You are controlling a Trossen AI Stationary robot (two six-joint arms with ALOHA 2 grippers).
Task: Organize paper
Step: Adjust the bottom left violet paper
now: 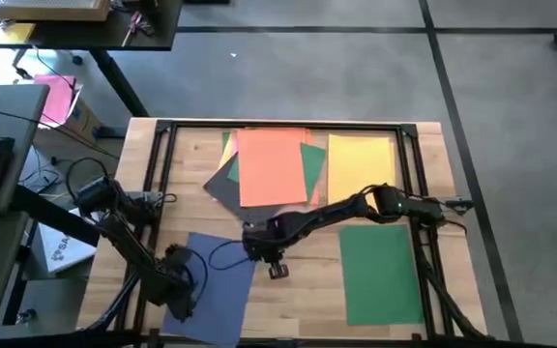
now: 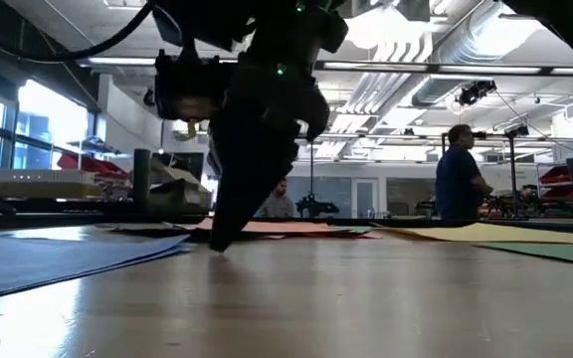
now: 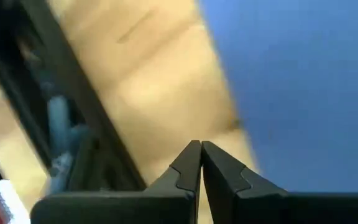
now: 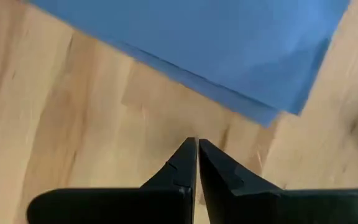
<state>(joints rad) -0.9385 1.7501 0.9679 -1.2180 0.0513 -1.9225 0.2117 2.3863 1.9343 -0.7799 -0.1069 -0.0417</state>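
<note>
The paper lies flat on the wooden table (image 1: 307,290). An orange sheet (image 1: 272,166) tops a fanned pile at the far middle, over a dark grey sheet (image 1: 222,184) and a green one (image 1: 313,162). A yellow sheet (image 1: 361,164) lies far right, a green sheet (image 1: 380,273) near right and a blue sheet (image 1: 213,288) near left. My right gripper (image 4: 197,142) is shut and points down at bare wood just beyond the blue sheet's corner (image 4: 291,106). My left gripper (image 3: 201,144) is shut by the blue sheet's left edge (image 3: 229,93). My right gripper's shut fingertips (image 2: 217,242) come down from above to the level of the table top on bare wood, beside the blue sheet (image 2: 68,259). I cannot tell whether they touch the wood.
Black frame rails (image 1: 162,164) run along the table's left, far and right sides. A cable (image 1: 222,253) loops over the blue sheet's far end. Bare wood lies between the blue and green sheets. People (image 2: 459,184) stand in the room behind.
</note>
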